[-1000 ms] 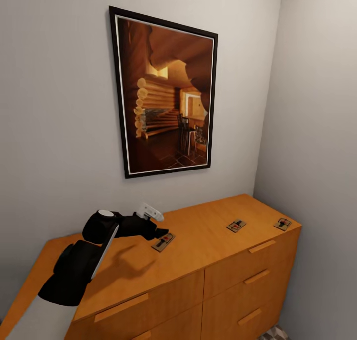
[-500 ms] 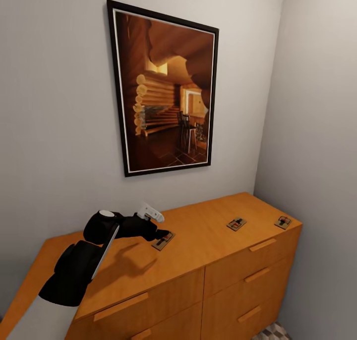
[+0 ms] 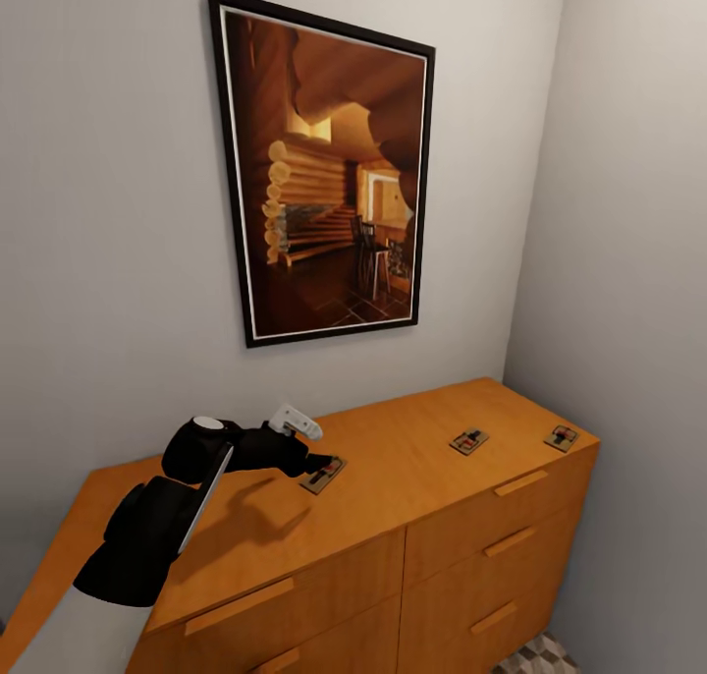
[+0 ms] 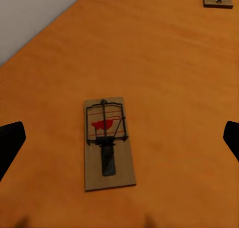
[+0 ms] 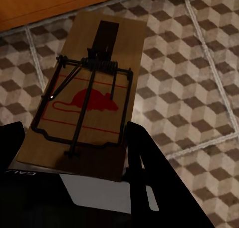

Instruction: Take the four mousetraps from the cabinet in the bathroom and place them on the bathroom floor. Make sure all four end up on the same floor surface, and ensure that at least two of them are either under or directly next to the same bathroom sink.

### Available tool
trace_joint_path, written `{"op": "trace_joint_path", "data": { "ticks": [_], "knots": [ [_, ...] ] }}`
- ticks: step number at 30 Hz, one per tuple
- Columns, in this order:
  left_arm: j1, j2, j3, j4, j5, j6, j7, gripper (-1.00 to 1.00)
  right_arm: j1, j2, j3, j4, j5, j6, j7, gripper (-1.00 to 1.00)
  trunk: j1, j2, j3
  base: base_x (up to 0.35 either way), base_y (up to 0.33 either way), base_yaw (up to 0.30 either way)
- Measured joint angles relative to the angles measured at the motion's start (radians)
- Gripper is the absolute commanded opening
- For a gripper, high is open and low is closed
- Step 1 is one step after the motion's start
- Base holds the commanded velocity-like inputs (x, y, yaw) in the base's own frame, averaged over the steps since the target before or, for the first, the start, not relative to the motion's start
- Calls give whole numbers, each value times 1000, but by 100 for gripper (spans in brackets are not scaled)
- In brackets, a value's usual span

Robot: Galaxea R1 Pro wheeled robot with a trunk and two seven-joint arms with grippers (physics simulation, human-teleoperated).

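Left gripper spread wide over a mousetrap at lower centre on the cabinet top, right gripper clamped on another mousetrap — red mouse print, letters unreadable — above bathroom floor, two more traps toward the right edge.

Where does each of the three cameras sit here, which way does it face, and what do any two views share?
Head: high on the robot, looking down at the cabinet top, wall picture and left gripper.
Left wrist: behind the left gripper, looking down at a mousetrap between its open fingertips.
Right wrist: behind the right gripper, which holds a second mousetrap above the tiled floor.
Shared: head and left wrist views both show the same mousetrap.
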Motion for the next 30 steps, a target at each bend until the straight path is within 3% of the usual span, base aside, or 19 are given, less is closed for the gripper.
{"op": "trace_joint_path", "data": {
  "ticks": [9, 23, 30],
  "knots": [
    [0, -1, 10, 7, 0, 0, 1, 100, 0, 0, 0, 0, 0, 0, 0, -100, 0, 0, -6, 0, 0, 0],
    [0, -26, 105, 11, -1, -2, 8, 100, 0, 1, 0, 0, 1, 0, 1, -100, 0, 0, -6, 0, 0, 0],
    [0, -31, 124, 10, -17, -3, 10, 100, 0, 0, 0, 0, 1, 0, 1, -100, 0, 0, -6, 0, 0, 0]
  ]
}}
